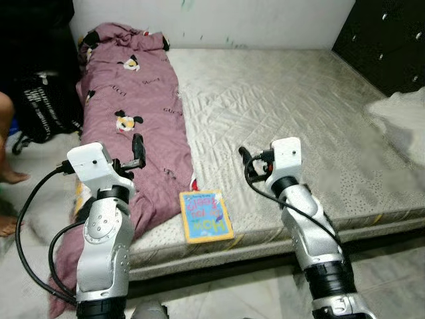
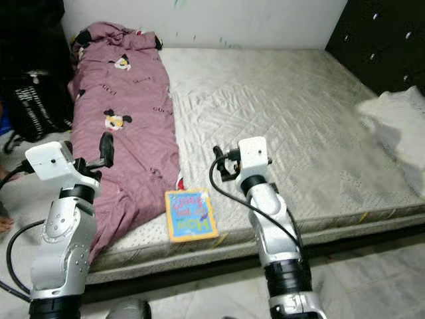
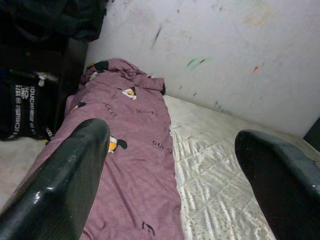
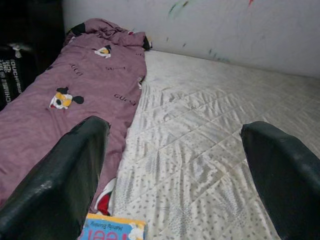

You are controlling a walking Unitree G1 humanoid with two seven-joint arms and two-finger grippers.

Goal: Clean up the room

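A mauve blanket (image 1: 143,100) printed with cartoon figures lies rumpled along the left side of the bare quilted mattress (image 1: 299,113), and its near end hangs over the edge toward the floor. A small colourful picture book (image 1: 206,216) lies flat at the mattress's front edge, just right of the blanket. My left gripper (image 1: 138,153) is raised over the blanket's near part and is open, holding nothing. My right gripper (image 1: 244,158) hovers open above the mattress, right of and a little beyond the book. The book's corner (image 4: 112,229) appears in the right wrist view.
A black bag (image 1: 43,106) stands on the floor left of the bed, with a person's bare foot (image 1: 10,176) beside it. A dark headboard (image 1: 385,40) stands at the far right, with white bedding (image 1: 405,119) below it. The marked white wall (image 3: 225,45) backs the bed.
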